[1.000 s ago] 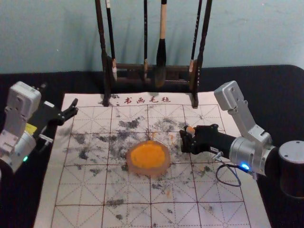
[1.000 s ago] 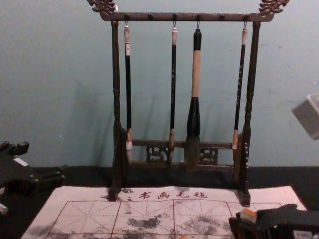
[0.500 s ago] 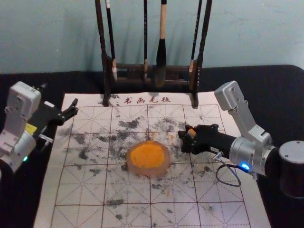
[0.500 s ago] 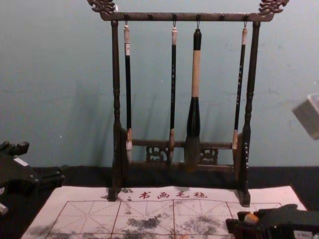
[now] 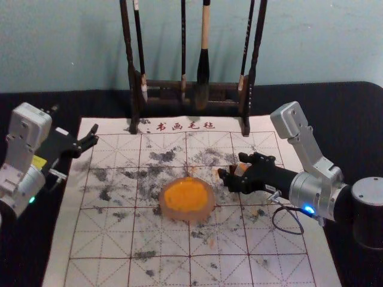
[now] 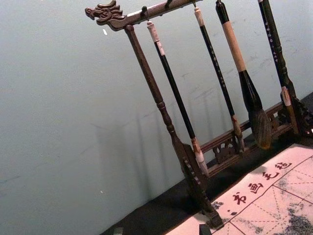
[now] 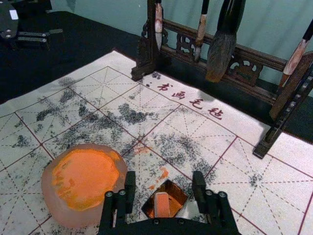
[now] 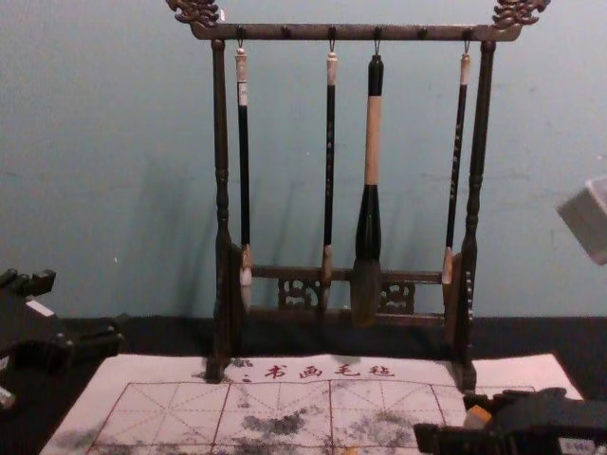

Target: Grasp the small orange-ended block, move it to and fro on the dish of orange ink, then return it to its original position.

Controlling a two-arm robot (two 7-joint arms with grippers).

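Right gripper (image 5: pixel 231 165) has opened up around the block (image 7: pixel 162 204)

So its 2 fingers were close in on the block a moment ago, and now they've swung wide apart. Some bits are hard to make out: in the right wrist view the gripper's own body covers the near corner of the little dark box (image 7: pixel 181 192), and the block's bottom end is hidden too. Chest view cuts off the gripper's lower part.

Anyway, the right gripper has let go, nothing's held, and I can see a gap on both sides of the block. The block's in the box, between the 2 fingers, orange end facing the camera hard to confirm. Box is on the mat (image 5: pixel 161 239), near the ink dish (image 5: pixel 187 198) on its right side. Left gripper (image 5: pixel 75 122) is parked off left, fingers apart, holding nothing.
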